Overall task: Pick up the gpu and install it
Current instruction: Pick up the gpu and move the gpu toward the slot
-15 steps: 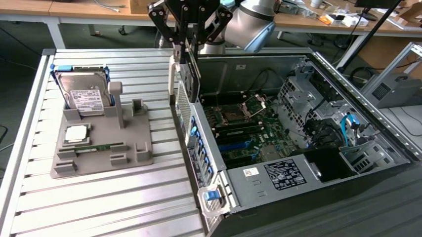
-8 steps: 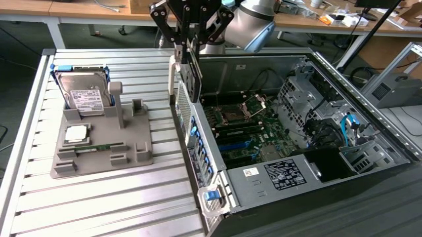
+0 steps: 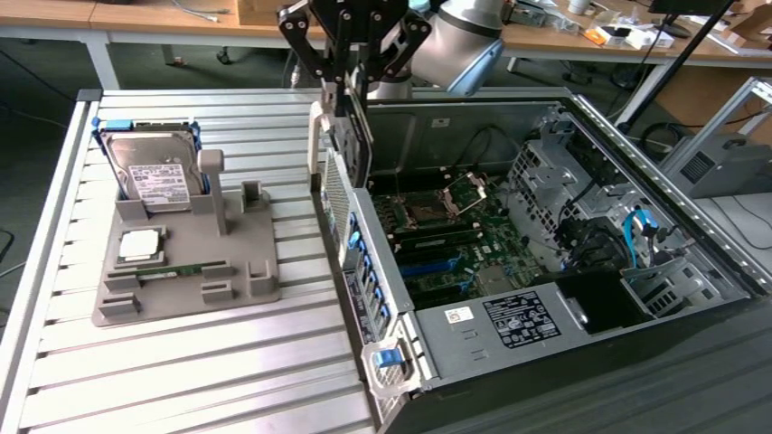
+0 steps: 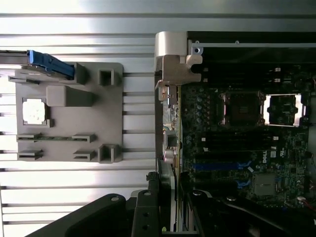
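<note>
1. Aluminium slats make up the table (image 3: 181,371) that carries everything.
2. The open computer case (image 3: 483,339) lies on its side at the exterior view's right; inside it is the motherboard (image 3: 422,226) with its blue slots (image 4: 217,166).
3. The grey tray (image 3: 193,294) beside the case holds a hard drive (image 3: 157,176) standing upright, a chip (image 3: 139,244) and a memory stick (image 3: 169,269).
4. The gripper (image 3: 347,86) is clamped on the gpu (image 3: 350,136), which hangs straight below it over the case wall nearest the tray, clear of the motherboard; the slots lie lower, toward the exterior view's right; in the wrist view the gpu's long edge runs crosswise to them.
5. The gpu's silver bracket (image 4: 173,59) sits at the end away from the gripper.
</note>
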`<state>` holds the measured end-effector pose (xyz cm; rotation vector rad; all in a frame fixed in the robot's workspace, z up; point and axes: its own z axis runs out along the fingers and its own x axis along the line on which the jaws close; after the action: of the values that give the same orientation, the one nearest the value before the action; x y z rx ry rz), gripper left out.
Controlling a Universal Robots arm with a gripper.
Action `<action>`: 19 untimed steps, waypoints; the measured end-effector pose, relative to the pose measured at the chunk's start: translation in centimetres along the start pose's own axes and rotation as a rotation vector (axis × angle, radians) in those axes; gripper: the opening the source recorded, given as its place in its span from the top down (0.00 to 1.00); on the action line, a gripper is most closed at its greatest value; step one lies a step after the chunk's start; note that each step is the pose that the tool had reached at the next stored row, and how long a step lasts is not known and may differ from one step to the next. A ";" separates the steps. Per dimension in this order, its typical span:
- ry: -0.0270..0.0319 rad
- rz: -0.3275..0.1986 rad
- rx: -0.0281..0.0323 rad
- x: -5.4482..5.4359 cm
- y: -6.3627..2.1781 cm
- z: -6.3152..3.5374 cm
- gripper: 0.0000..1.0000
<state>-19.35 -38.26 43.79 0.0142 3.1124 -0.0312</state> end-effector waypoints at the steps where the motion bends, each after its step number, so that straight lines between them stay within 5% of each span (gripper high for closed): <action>1: 0.0000 0.000 0.0000 0.0 0.00 0.00 0.73; 19: 0.0001 0.000 0.0003 -1.1 0.00 0.03 0.73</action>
<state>-18.28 -38.27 43.80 0.0141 3.1125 -0.0317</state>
